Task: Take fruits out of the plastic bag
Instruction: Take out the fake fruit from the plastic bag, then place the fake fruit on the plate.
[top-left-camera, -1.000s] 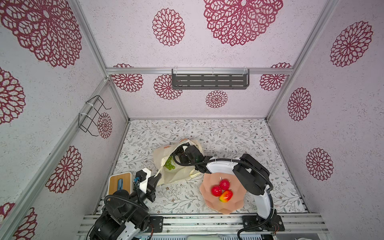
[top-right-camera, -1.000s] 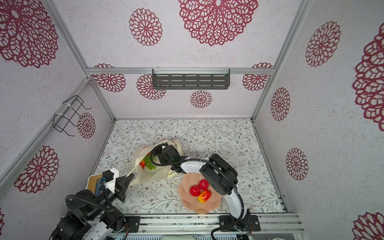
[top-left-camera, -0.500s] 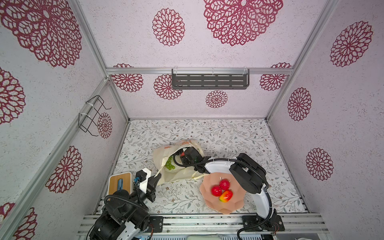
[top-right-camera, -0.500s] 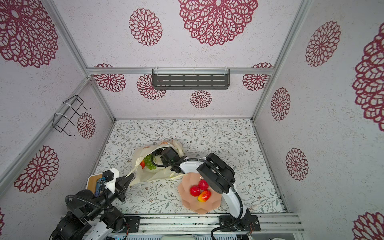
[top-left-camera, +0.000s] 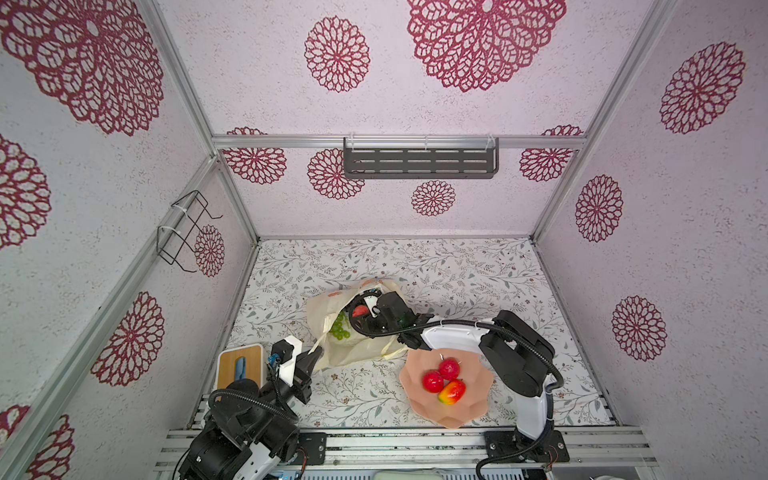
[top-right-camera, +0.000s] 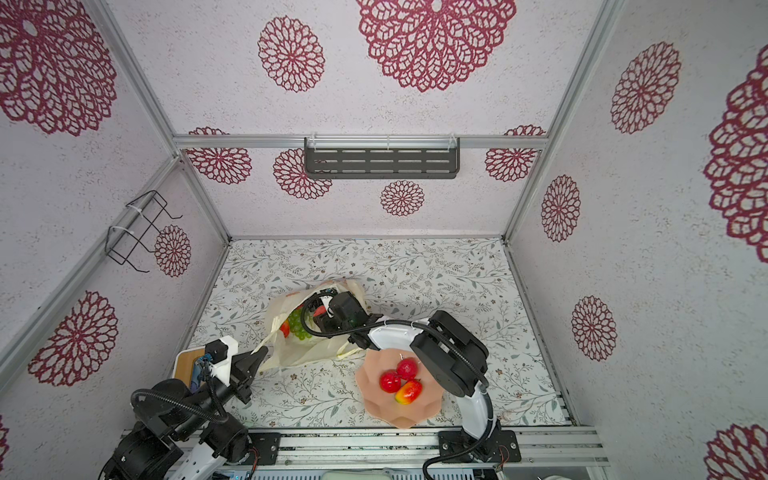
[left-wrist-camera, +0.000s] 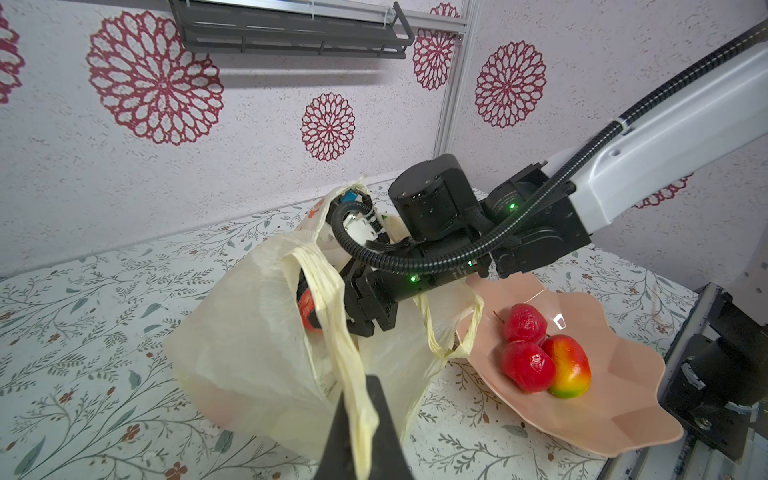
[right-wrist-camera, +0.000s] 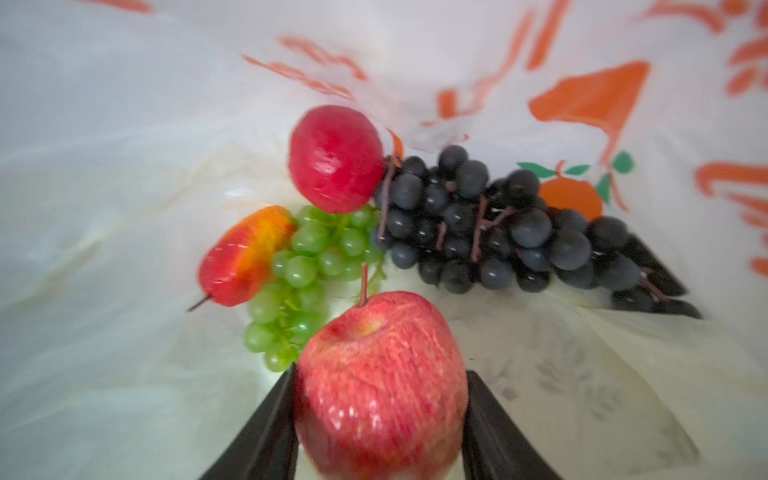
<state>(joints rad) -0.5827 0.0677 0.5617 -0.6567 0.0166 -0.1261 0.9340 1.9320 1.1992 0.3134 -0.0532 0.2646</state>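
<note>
The cream plastic bag lies left of centre on the table, mouth held up. My left gripper is shut on one of its loop handles, pulling it taut. My right gripper reaches inside the bag and is shut on a red streaked apple. Deeper in the bag lie a plain red fruit, a red-yellow mango, a green grape bunch and a dark grape bunch. The green grape bunch also shows through the bag's mouth in both top views.
A wavy pink bowl right of the bag holds two red apples and a mango. A wooden board sits at the front left corner. A grey shelf and a wire rack hang on the walls.
My right gripper has shifted slightly toward the front of the table, still inside the bag. The left arm and the bowl's fruits have stayed put.
</note>
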